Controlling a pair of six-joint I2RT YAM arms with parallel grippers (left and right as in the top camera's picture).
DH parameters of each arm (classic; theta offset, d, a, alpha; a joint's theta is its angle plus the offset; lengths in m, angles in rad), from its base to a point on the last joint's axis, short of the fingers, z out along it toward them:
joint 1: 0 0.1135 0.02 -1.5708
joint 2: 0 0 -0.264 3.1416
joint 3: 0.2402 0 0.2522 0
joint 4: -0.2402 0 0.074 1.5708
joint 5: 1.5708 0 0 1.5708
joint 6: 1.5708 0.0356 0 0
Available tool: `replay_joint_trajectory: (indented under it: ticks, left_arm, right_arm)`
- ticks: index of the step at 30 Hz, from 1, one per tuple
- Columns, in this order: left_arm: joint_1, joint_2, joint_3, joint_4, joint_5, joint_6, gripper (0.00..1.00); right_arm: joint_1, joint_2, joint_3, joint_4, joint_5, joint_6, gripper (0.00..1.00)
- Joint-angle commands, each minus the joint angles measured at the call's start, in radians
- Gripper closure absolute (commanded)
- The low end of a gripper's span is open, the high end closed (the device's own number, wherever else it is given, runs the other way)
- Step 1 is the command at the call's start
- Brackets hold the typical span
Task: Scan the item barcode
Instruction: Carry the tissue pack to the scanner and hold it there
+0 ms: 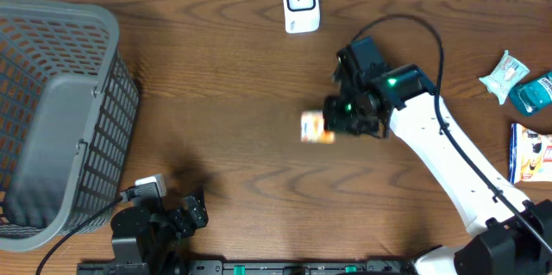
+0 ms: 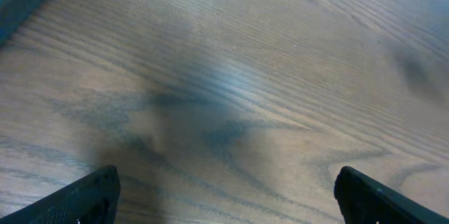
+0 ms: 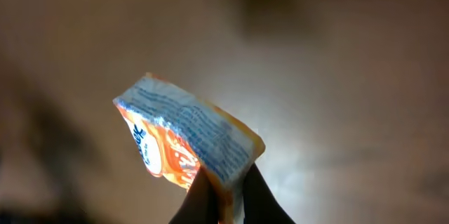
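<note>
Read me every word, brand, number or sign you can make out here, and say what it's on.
No text can be read.
orange packet: rows of blue print, too blurred to read.
white scanner: no marking legible.
white-green packet, teal packet, red-yellow packet: print too small to read.

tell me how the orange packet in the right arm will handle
Probably light: the orange packet juts from the right fingers, held by one edge only. Likely semi-stiff, since it isn't drooping. Its glossy wrapper may slip.
</note>
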Motion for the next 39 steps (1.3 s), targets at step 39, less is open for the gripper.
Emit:
replay_joint_trajectory:
  ticks: [39]
  left_arm:
    - [0.003,-0.001,-0.005,-0.004,0.012,0.009,0.02]
  right_arm:
    - [-0.065,0.878,0.202,1.954,0.337,-0.335,0.99]
